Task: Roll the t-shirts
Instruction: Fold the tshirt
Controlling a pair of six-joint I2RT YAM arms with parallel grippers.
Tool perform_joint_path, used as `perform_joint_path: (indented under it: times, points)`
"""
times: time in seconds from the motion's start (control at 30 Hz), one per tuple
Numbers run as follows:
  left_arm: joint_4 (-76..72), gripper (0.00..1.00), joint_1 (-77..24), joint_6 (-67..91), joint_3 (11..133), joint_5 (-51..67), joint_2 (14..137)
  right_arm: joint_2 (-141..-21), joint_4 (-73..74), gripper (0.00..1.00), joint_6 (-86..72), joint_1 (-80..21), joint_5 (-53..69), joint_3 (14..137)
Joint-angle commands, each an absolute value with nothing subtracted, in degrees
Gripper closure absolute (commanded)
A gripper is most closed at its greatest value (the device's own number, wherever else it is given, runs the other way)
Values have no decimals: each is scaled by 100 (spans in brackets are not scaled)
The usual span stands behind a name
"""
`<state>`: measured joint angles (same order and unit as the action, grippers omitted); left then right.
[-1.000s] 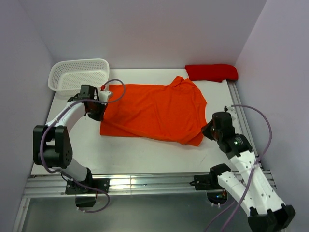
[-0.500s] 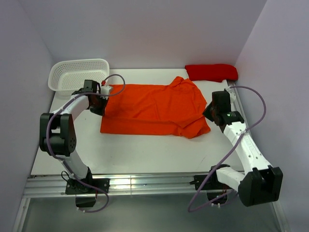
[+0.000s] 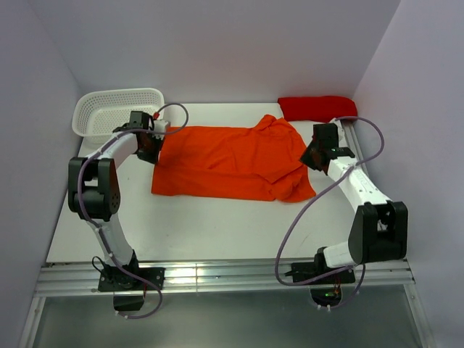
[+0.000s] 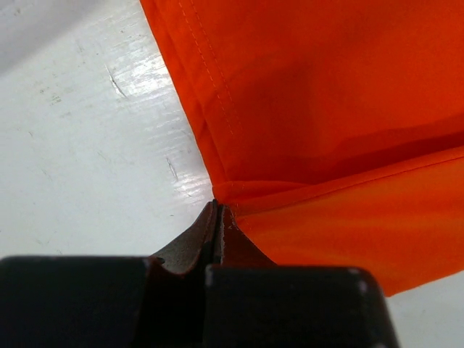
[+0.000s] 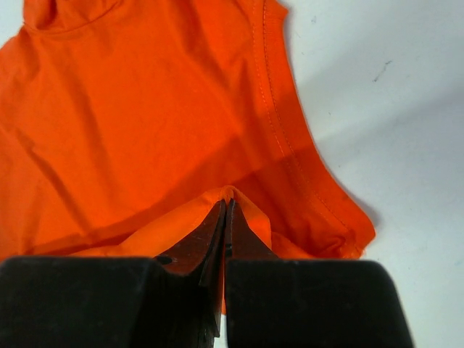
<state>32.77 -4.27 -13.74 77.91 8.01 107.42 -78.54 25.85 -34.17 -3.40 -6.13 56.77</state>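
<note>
Pinched-shut left gripper (image 4: 217, 212) holds a doubled hem corner of the orange t-shirt (image 3: 232, 161), and the right gripper (image 5: 226, 206) is clamped on a fold at its right edge. The t-shirt lies folded over mid-frame on the table (image 3: 217, 225), between the white basket (image 3: 116, 110) upper left and the red cloth (image 3: 317, 107) upper right. The fabric looks thin, limp and light, so it will likely sag. Best held at the doubled corners.

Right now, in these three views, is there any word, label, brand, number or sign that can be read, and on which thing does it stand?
None can be read.
The orange t-shirt is plain, with no print or tag showing in any view.
The white basket, the red cloth and the table bear no writing.
</note>
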Motion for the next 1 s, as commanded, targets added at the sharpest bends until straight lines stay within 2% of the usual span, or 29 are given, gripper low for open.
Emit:
perform_joint_path:
  times: [0.0, 0.3, 0.37, 0.4, 0.47, 0.5, 0.53, 0.6, 0.73, 0.77, 0.97]
  points:
    - [3270, 100, -448, -1274, 8086, 607, 10898, -8129, 2285, 100, -3270, -299, -580, 6029]
    - [3094, 99, -448, -1266, 8051, 553, 11083, -8551, 2233, 100, -3287, -290, -624, 6179]
    - [3076, 86, -448, -1239, 8068, 554, 11066, -8622, 2250, 100, -3278, -290, -650, 6240]
    - [3050, 73, -448, -1248, 8068, 562, 11039, -8718, 2267, 100, -3287, -290, -659, 6284]
    - [3006, 63, -448, -1230, 8060, 580, 10934, -8850, 2329, 100, -3270, -281, -650, 6433]
    - [2997, 54, -448, -1230, 8042, 624, 10890, -8990, 2338, 99, -3270, -290, -633, 6486]
    - [2945, 50, -448, -1239, 8025, 624, 10820, -9070, 2347, 97, -3252, -290, -615, 6608]
    - [2909, 40, -448, -1248, 7963, 615, 10618, -9332, 2382, 87, -3261, -290, -554, 6801]
    - [2909, 30, -448, -1397, 7866, 685, 10223, -9816, 2443, 73, -3217, -273, -396, 7180]
    - [2944, 29, -448, -1415, 7840, 686, 10161, -9983, 2443, 66, -3199, -272, -300, 7250]
    - [3207, 31, -448, -1511, 7708, 861, 9739, -10284, 2733, 59, -3155, -290, -26, 7910]
